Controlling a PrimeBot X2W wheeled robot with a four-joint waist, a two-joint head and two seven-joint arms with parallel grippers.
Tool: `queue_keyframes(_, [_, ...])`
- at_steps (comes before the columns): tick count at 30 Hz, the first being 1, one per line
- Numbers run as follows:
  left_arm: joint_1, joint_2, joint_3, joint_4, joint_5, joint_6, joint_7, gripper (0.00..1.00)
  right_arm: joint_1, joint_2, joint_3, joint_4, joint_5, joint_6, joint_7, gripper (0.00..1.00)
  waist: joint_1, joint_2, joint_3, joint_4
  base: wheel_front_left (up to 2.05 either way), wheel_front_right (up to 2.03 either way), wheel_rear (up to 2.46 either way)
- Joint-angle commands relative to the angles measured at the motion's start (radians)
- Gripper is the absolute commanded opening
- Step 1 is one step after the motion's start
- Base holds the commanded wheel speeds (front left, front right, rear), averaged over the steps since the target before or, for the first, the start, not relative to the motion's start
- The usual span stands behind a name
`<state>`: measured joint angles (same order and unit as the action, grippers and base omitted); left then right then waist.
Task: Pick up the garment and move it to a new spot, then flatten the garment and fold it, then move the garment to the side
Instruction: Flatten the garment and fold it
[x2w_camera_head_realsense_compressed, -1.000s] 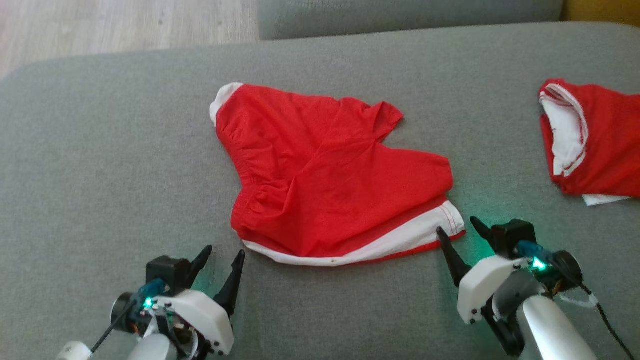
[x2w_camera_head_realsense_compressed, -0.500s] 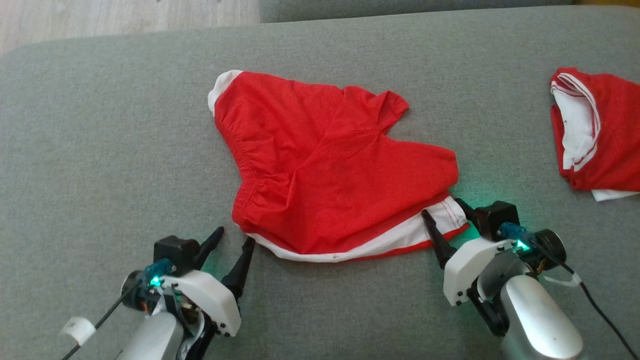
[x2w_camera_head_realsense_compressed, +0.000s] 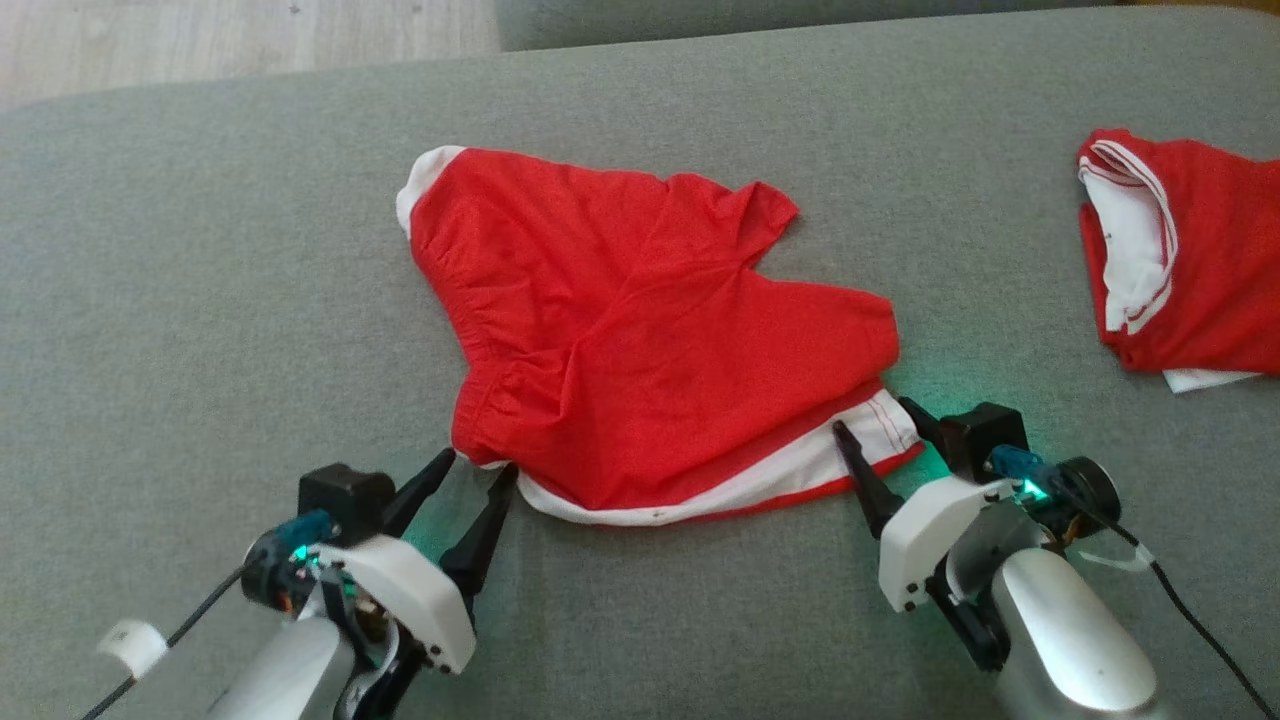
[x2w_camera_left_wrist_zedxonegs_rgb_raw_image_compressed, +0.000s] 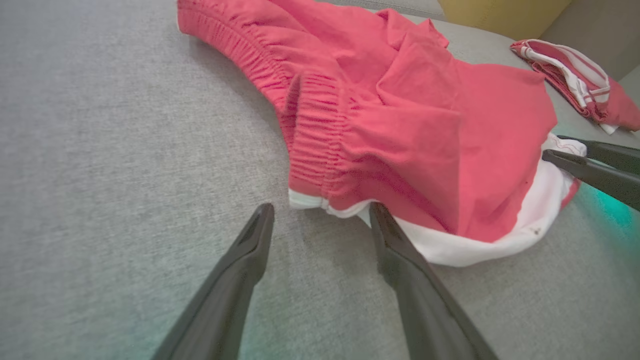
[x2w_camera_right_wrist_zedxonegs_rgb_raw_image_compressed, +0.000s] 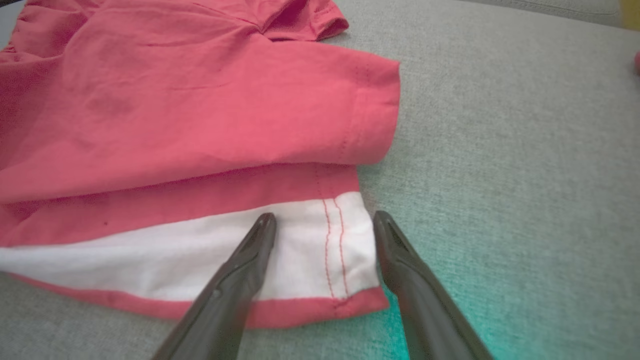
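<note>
One pair of red shorts (x2w_camera_head_realsense_compressed: 650, 340) is shown spread, creased and partly doubled over, at the middle of a grey sofa cushion (x2w_camera_head_realsense_compressed: 200, 300). A white band (x2w_camera_head_realsense_compressed: 760, 485) is exposed along the edge of the shorts at 6 o'clock.

The left gripper (x2w_camera_head_realsense_compressed: 478, 462) is placed at 7 o'clock of the shorts, by the gathered waistband corner. Its fingers are held apart: one tip is set against the white edge, and the other is parked on the cushion just beside it. Nothing is clamped.

The right gripper (x2w_camera_head_realsense_compressed: 872, 415) is placed at 4 o'clock, at the stitched hem corner. Its fingers are likewise spread: one is laid over the white band, and the other is set just off the corner. The cloth is straddled, not pinched.

A second red garment (x2w_camera_head_realsense_compressed: 1190, 260), trimmed in white, is left bunched at 3 o'clock, well apart from the shorts. A strip of wooden floor (x2w_camera_head_realsense_compressed: 200, 40) is visible at 11 o'clock.
</note>
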<state>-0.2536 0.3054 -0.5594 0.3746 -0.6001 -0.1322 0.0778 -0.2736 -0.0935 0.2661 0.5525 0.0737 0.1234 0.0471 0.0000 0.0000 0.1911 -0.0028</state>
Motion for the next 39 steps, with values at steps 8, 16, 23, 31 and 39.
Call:
queue_keyframes(8, [-0.11,0.043,-0.023,0.008,-0.021,0.002,-0.049,1.0,-0.045,0.002,0.053,-0.007,0.02,0.007,-0.005,1.0,0.0,0.0,0.016,-0.026,0.0,0.0,0.0])
queue_keyframes(16, [-0.13,0.055,-0.077,0.028,-0.06,0.002,-0.067,0.48,-0.055,0.002,0.095,0.006,0.065,0.007,-0.011,0.0,0.0,0.0,0.017,-0.04,0.0,0.0,0.0])
queue_keyframes(23, [-0.111,0.088,-0.113,-0.014,-0.116,0.002,-0.066,0.0,-0.05,-0.012,0.089,-0.024,0.12,0.007,-0.039,0.0,0.0,0.0,-0.001,-0.042,0.0,0.0,0.0])
queue_keyframes(31, [0.063,0.212,-0.054,-0.47,-0.364,0.012,0.073,0.0,0.077,-0.039,-0.041,-0.394,0.375,0.007,0.032,0.0,0.0,0.0,-0.048,-0.042,0.0,0.0,0.0])
queue_keyframes(39, [0.093,0.304,0.059,-0.967,-0.572,0.11,0.196,0.0,0.201,-0.07,-0.226,-0.906,0.606,0.007,0.251,0.0,0.0,0.0,-0.05,-0.055,0.0,0.0,0.0])
